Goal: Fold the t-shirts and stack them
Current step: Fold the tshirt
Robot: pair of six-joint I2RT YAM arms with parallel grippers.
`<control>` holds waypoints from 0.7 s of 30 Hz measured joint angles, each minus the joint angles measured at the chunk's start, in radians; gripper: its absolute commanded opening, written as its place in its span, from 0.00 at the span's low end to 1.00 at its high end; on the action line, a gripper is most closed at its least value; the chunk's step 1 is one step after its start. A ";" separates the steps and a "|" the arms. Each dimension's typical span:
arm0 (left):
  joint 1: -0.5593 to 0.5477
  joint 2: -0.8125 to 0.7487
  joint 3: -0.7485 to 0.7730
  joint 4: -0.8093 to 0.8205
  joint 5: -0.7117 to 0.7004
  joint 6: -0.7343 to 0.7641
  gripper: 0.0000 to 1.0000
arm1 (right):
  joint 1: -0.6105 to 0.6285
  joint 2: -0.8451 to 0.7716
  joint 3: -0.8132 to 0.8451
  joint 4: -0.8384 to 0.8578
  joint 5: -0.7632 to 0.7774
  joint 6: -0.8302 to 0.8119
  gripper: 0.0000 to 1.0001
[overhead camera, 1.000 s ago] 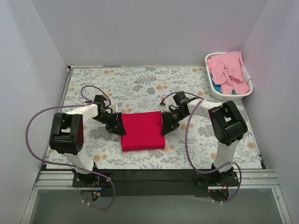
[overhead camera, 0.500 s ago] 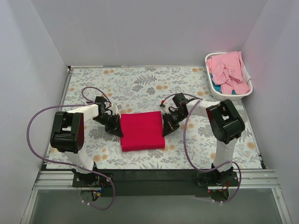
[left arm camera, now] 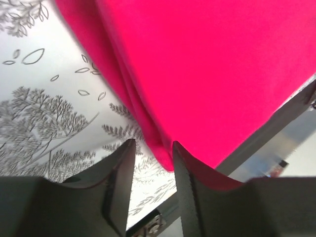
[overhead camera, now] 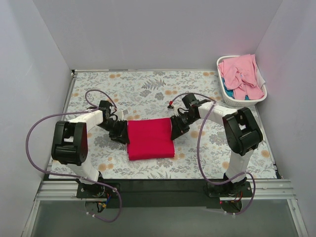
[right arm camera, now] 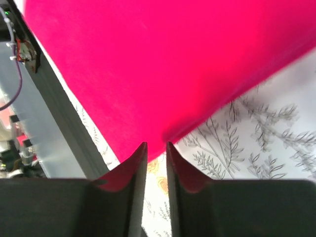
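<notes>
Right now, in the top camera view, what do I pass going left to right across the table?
left gripper → red t-shirt → right gripper → white laundry basket, with the pink t-shirts piled in it.

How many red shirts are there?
1. The red shirt lies folded in the middle of the table. Another could be hidden under the pink heap in the basket at the far right corner.
</notes>
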 measured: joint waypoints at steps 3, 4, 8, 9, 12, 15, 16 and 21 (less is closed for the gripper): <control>0.000 -0.071 0.025 -0.020 -0.012 0.017 0.38 | 0.005 -0.032 0.027 -0.004 -0.009 -0.018 0.39; 0.000 -0.097 0.040 -0.021 -0.010 0.018 0.38 | 0.006 -0.054 0.027 -0.008 -0.010 -0.020 0.39; 0.001 -0.171 0.061 0.024 0.071 -0.005 0.39 | 0.028 -0.134 0.025 0.029 -0.031 -0.002 0.38; 0.000 -0.178 0.050 0.048 0.099 -0.021 0.39 | 0.037 -0.142 0.026 0.052 -0.044 0.011 0.38; -0.012 -0.159 0.003 0.125 0.172 -0.088 0.39 | 0.059 -0.111 0.032 0.104 -0.092 0.048 0.38; -0.035 -0.069 -0.019 0.185 0.210 -0.150 0.38 | 0.076 -0.008 0.053 0.138 -0.125 0.074 0.38; -0.042 -0.034 -0.021 0.205 0.214 -0.166 0.38 | 0.078 0.032 0.057 0.146 -0.132 0.080 0.37; -0.048 0.110 -0.008 0.269 0.234 -0.213 0.37 | 0.041 0.201 0.090 0.149 -0.171 0.106 0.36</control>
